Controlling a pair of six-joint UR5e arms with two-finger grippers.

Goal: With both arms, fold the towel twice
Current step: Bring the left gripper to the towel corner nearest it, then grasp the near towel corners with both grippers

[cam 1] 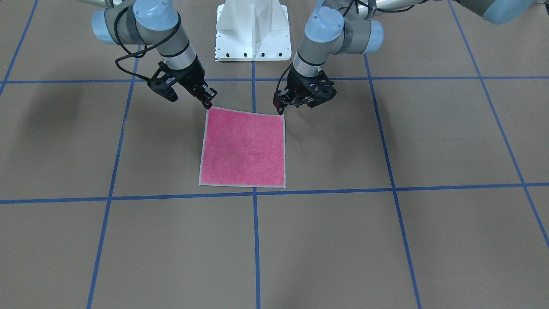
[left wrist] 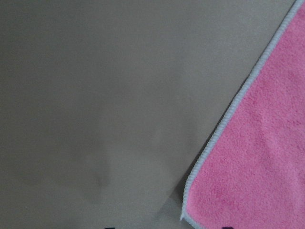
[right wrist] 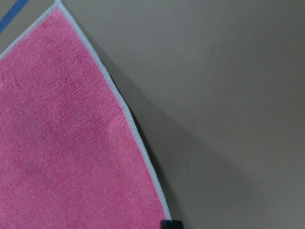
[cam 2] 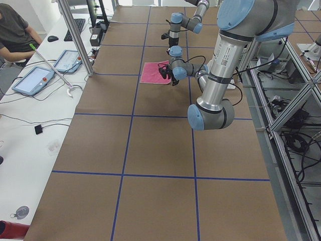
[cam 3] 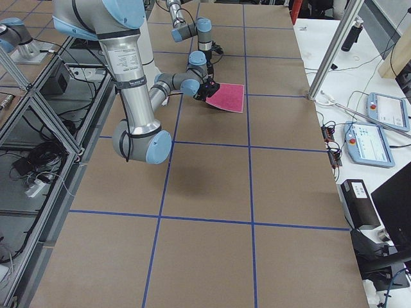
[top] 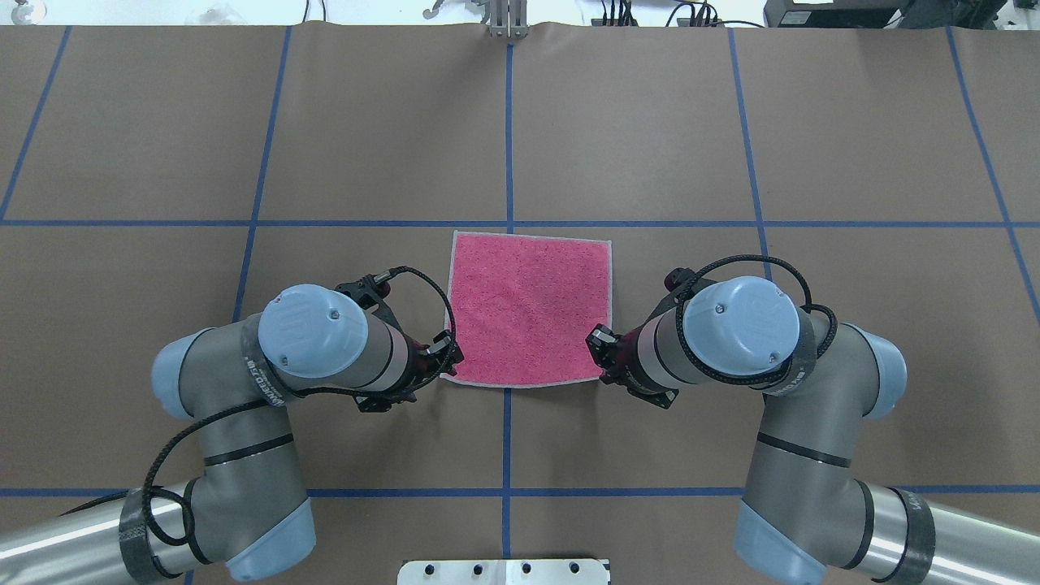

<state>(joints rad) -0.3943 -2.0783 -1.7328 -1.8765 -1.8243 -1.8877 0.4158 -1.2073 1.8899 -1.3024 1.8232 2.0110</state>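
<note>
**Towel** (cam 1: 243,148): one small square cloth, lying unfolded on the brown table (top: 731,122) with its near right corner lifted. The pink terry face is up, with a narrow light grey stitched border along all four edges. The surface is smooth apart from faint shallow ripples. The cloth sits slightly askew to the grid of blue tape lines (top: 508,122). It lies in the middle of the table, just in front of the robot, straddling the centre line with the larger part to the right. Its far edge runs just beside a cross line, with a thin strip of table between them.

**Count:** one towel, two arms, two grippers, and one white pedestal (cam 1: 253,30) at the near edge of the table.

**Arms and grippers:** the left arm (top: 244,406) and the right arm (top: 788,422) both bend inward toward the towel's near edge. The left gripper (top: 451,357) is at the near left corner and the right gripper (top: 600,345) is at the near right corner. In the right wrist view one black fingertip (right wrist: 170,224) shows at the bordered edge beside that corner. The left gripper is partly open, and the right gripper is clenched on the cloth.

**Surroundings:** one person (cam 2: 15,30) sits at a white bench (cam 2: 20,130) along the table's far side.
</note>
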